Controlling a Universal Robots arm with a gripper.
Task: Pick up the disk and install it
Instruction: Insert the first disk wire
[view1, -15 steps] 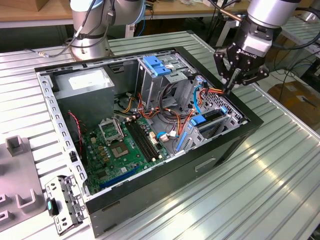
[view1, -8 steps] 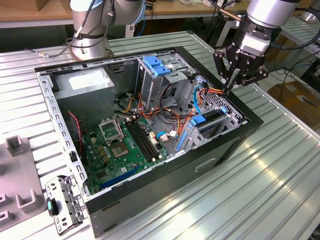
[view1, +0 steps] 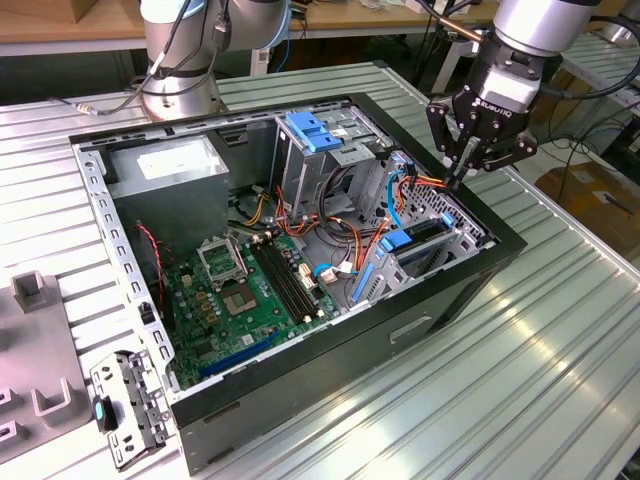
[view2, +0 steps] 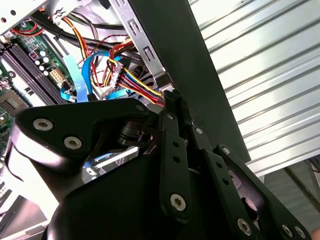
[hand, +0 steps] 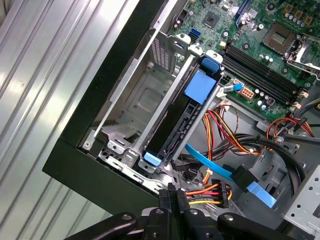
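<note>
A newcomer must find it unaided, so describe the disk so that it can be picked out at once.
Start at the open case on the table and go to its end at the exterior view's right, below the tool. There the disk stands on edge in a metal bay: a dark slab with blue rails, beside loose coloured cables.

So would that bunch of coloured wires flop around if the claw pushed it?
Probably. The wires are thin and hang in loose curves, so they'd likely bend aside rather than resist. They end in a plug, so they'd probably swing together. The claw is gripping them.
</note>
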